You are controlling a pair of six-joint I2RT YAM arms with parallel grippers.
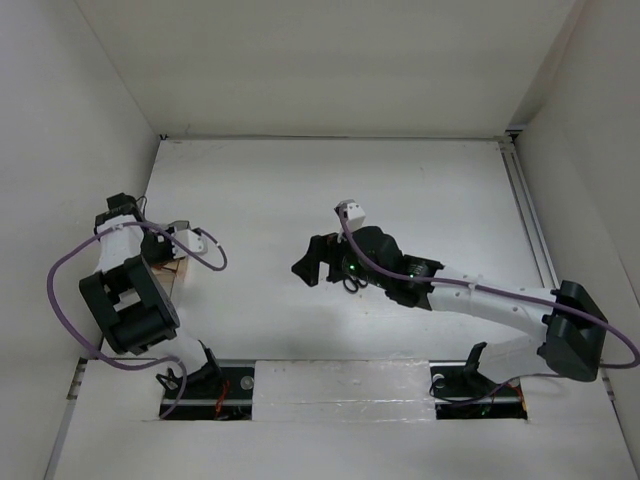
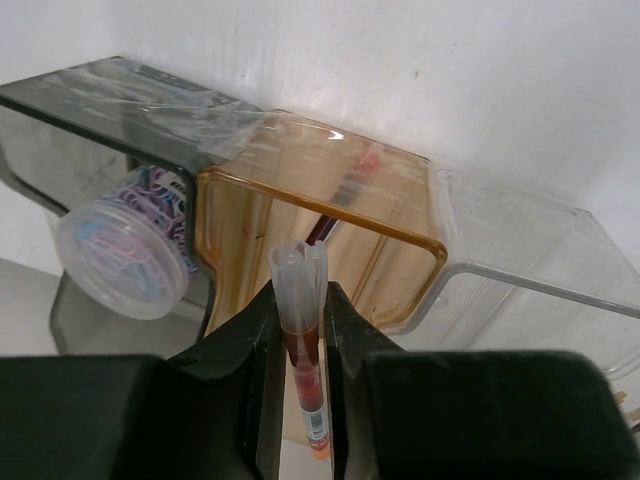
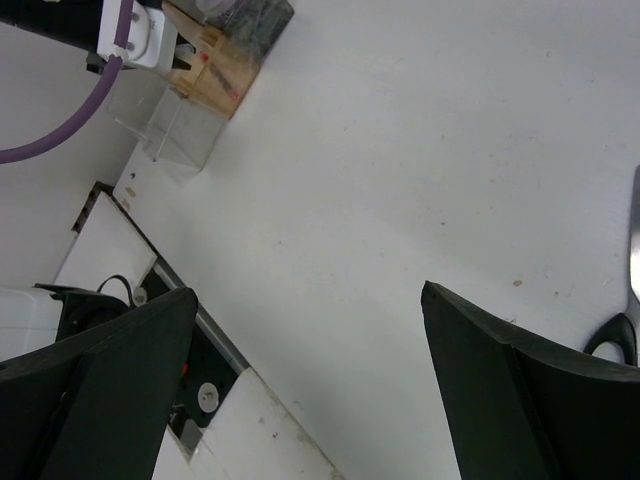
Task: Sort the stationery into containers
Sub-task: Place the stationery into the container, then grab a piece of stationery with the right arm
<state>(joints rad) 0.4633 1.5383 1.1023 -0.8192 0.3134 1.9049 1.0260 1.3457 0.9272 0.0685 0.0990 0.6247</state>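
Observation:
My left gripper (image 2: 298, 292) is shut on a red pen with a clear cap (image 2: 300, 340), held at the near wall of the tan box (image 2: 232, 235). A second red pen (image 2: 345, 195) leans inside that box. The grey box (image 2: 60, 115) on its left holds the round translucent tub (image 2: 125, 250), full of coloured loops. The clear box (image 2: 530, 250) is on its right. In the top view the left gripper (image 1: 168, 262) is over the boxes at the left wall. My right gripper (image 3: 308, 295) is open and empty above the table; the black-handled scissors (image 3: 622, 320) lie just right of it, also in the top view (image 1: 352, 283).
The white side wall stands close behind the boxes. The boxes also show far off in the right wrist view (image 3: 215, 70). The arm bases and a dark slot (image 1: 200, 395) line the near edge. A metal rail (image 1: 530, 220) runs along the right side.

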